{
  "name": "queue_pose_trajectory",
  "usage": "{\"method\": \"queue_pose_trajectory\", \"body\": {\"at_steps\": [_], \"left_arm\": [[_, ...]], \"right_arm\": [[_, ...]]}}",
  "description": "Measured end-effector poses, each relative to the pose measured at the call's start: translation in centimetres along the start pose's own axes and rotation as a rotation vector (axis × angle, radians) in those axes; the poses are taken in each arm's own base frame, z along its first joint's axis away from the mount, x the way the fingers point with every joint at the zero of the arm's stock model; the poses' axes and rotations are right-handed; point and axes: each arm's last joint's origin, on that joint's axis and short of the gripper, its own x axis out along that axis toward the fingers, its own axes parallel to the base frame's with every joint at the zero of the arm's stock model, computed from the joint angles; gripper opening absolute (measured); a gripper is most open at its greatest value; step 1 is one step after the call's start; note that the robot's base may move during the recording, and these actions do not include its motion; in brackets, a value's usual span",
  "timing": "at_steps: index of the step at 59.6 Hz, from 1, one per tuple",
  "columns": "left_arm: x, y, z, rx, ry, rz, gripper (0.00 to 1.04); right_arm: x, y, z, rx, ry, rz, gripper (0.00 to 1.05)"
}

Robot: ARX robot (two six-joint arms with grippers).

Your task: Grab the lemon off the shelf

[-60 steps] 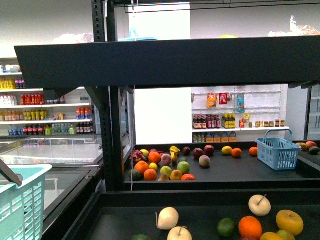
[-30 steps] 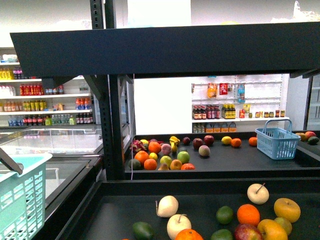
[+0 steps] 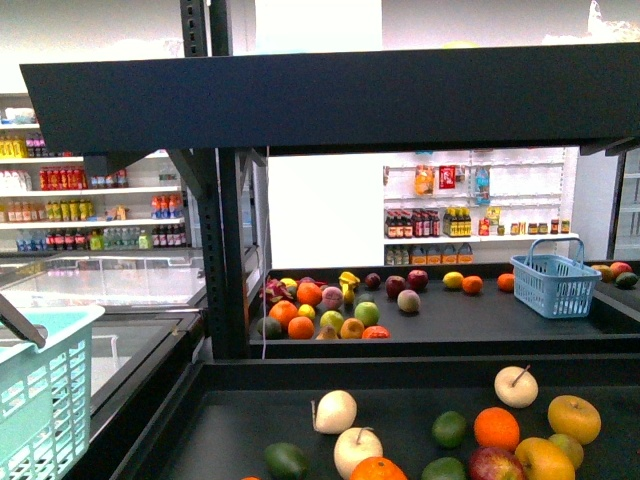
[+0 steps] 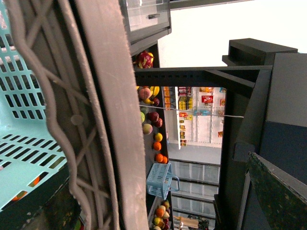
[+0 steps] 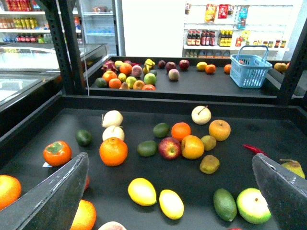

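Squarely ahead of the wide-open, empty right gripper (image 5: 169,159), the lemon (image 5: 171,204) lay on the shelf (image 5: 249,115), long axis slanting across the opening.

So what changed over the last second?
Front view tipped down between a second and half a second ago, so the near tray of the shelf shows more fruit; steady since. No fruit moved, nothing grasped or released. The right gripper has its jaws open, clear of the lemon.
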Motion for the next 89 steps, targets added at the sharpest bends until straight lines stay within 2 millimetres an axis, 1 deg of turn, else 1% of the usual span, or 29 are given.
{"method": "queue_pose_trajectory", "body": {"at_steps": [7,19,23,25,26,29,36,38,41,45,48,51,61,74,80,84,89], "left_arm": [[0.7,0.3,0.1,-0.010,-0.002,-0.012,0.97],[1.5,0.1,0.3,-0.012,-0.023,-0.030,0.97],[1.6,0.2,0.4,-0.013,-0.029,-0.020,0.86],[1.6,0.2,0.4,-0.009,-0.030,-0.017,0.79],[1.6,0.2,0.4,-0.009,-0.030,-0.018,0.78],[1.6,0.3,0.4,-0.003,-0.034,-0.016,0.67],[1.7,0.5,0.6,0.008,-0.044,-0.003,0.48],[1.7,0.6,0.6,0.016,-0.048,-0.001,0.41],[1.7,0.6,0.6,0.027,-0.048,0.005,0.34],[1.7,0.9,0.4,0.052,-0.050,0.016,0.22],[1.6,1.1,0.2,0.048,-0.035,0.029,0.16],[1.5,1.2,-0.1,0.097,-0.021,0.032,0.14],[0.3,0.0,-1.3,0.217,0.016,-0.003,0.13],[-2.6,-3.0,-3.7,0.383,0.125,-0.114,0.12],[-3.5,-4.1,-5.3,0.441,0.198,-0.171,0.12],[-4.0,-4.8,-7.0,0.488,0.270,-0.205,0.12],[-4.3,-5.1,-8.9,0.527,0.354,-0.229,0.12]], "right_arm": [[0.0,0.0,0.0,0.000,0.000,0.000,1.02],[0.0,0.0,0.0,0.000,0.000,0.000,1.02],[0.0,0.0,0.0,0.000,0.000,0.000,1.02],[0.0,0.0,0.0,0.000,0.000,0.000,1.02],[0.0,0.0,0.0,0.000,0.000,0.000,1.02],[0.0,0.0,0.0,0.000,0.000,0.000,1.02],[0.0,0.0,0.0,0.000,0.000,0.000,1.02],[0.0,0.0,0.0,0.000,0.000,0.000,1.02],[0.0,0.0,0.0,0.000,0.000,0.000,1.02],[0.0,0.0,0.0,0.000,0.000,0.000,1.02],[0.0,0.0,0.0,0.000,0.000,0.000,1.02],[0.0,0.0,0.0,0.000,0.000,0.000,1.02],[0.0,0.0,0.0,0.000,0.000,0.000,1.02],[0.0,0.0,0.0,0.000,0.000,0.000,1.02],[0.0,0.0,0.0,0.000,0.000,0.000,1.02],[0.0,0.0,0.0,0.000,0.000,0.000,1.02],[0.0,0.0,0.0,0.000,0.000,0.000,1.02]]}}
